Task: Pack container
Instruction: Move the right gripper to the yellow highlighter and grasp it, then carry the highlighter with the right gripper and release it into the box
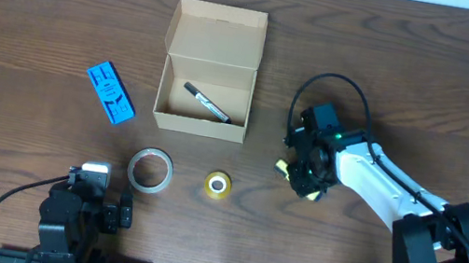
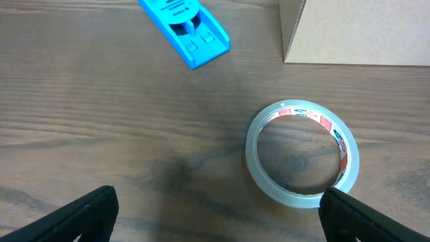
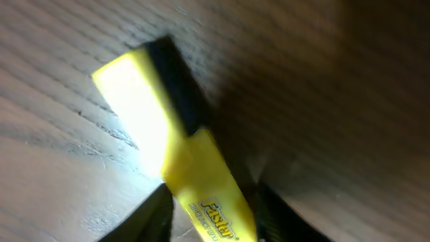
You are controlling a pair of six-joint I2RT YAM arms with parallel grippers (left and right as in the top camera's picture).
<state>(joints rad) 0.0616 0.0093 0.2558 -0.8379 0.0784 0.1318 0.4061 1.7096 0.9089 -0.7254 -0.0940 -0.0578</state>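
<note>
The container (image 1: 208, 75) is a tan cardboard box with its flap lid open at the back; its corner shows in the left wrist view (image 2: 356, 30). A black marker (image 1: 208, 103) lies inside it. My right gripper (image 1: 306, 175) is right of the box, low over the table, and closing on a yellow highlighter (image 3: 201, 195) with a black cap; its ends stick out in the overhead view (image 1: 282, 167). My left gripper (image 2: 215, 215) is open and empty at the front left, with a clear tape roll (image 2: 302, 154) just ahead of its right finger.
A flat blue packet (image 1: 110, 92) lies left of the box and shows in the left wrist view (image 2: 185, 30). The clear tape roll (image 1: 150, 170) and a small yellow tape roll (image 1: 217, 185) lie in front of the box. The right arm's cable loops behind it.
</note>
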